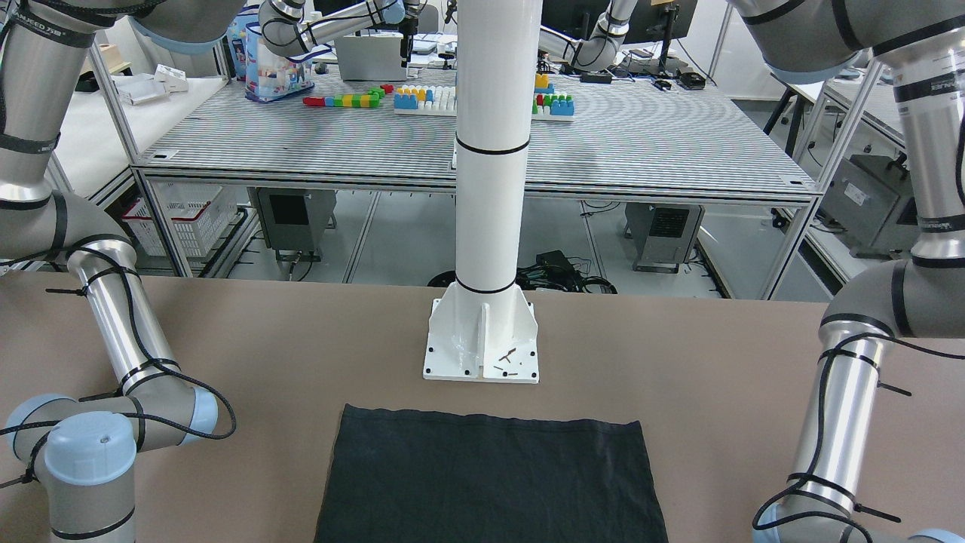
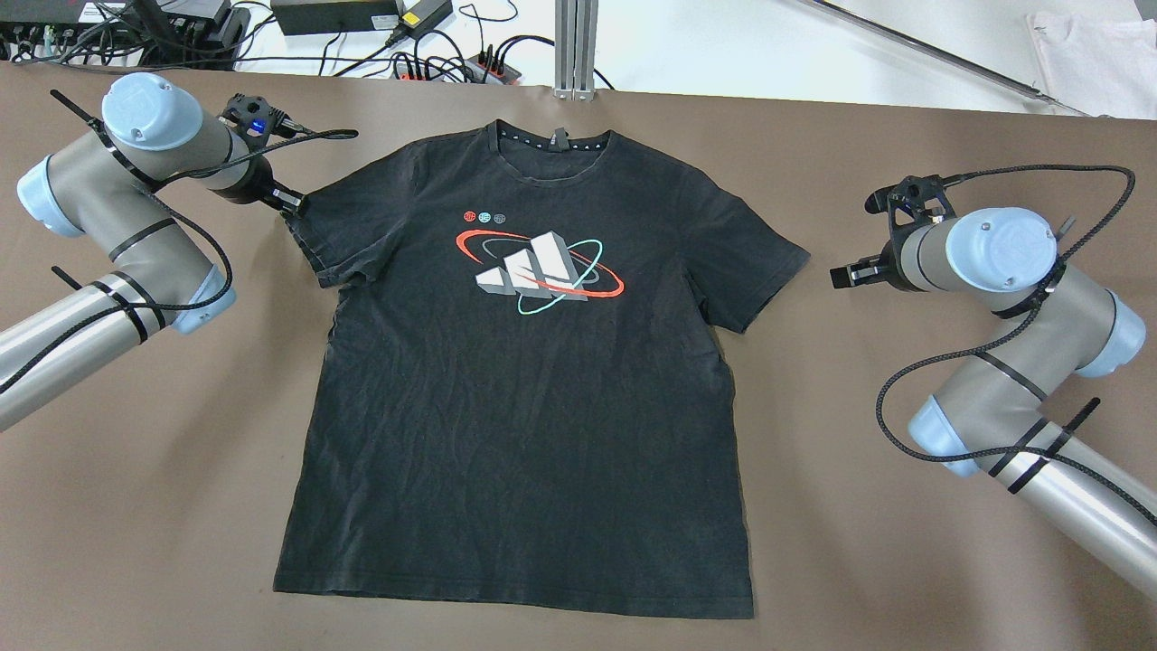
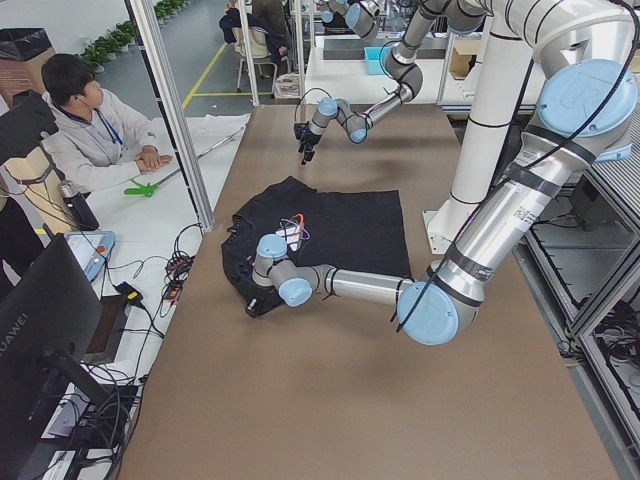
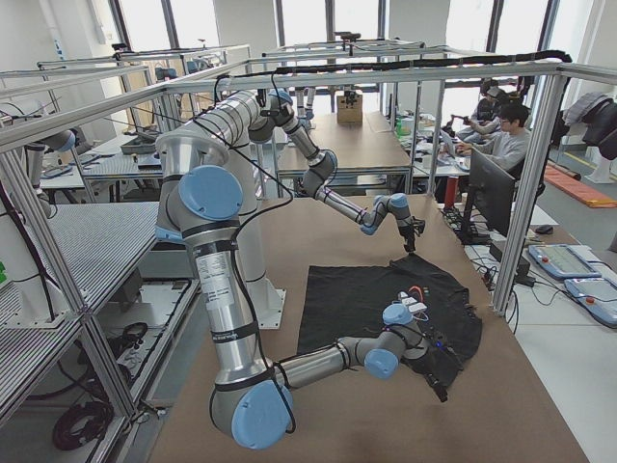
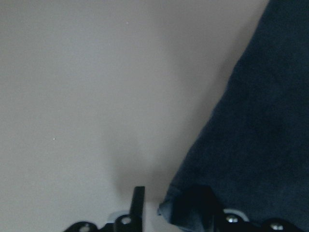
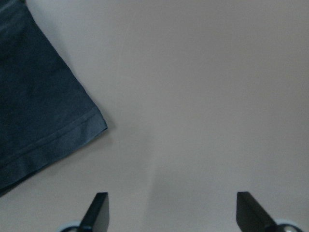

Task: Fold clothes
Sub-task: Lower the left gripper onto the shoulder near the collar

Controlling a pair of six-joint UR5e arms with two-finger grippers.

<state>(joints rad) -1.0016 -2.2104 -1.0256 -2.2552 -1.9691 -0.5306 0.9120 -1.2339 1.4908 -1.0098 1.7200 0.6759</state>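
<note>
The clothes are one black T-shirt (image 2: 515,407) with a red, white and teal chest print, lying flat and face up on the brown table, collar at the far side. Its hem end shows near the pillar (image 1: 490,483). My left gripper (image 2: 291,204) is at the edge of the shirt's left-hand sleeve. In the left wrist view the gripper (image 5: 166,208) is open but narrowed, with the sleeve hem (image 5: 260,145) between its fingers. My right gripper (image 2: 841,276) is open above bare table, a short way off the other sleeve (image 6: 38,121); nothing lies between its fingers (image 6: 172,212).
The white pillar's base (image 1: 482,339) is bolted to the table just behind the shirt's hem. Cables and power strips (image 2: 452,63) run along the far edge, with a white cloth (image 2: 1098,54) at the far right. A seated person (image 3: 90,130) is beside the table.
</note>
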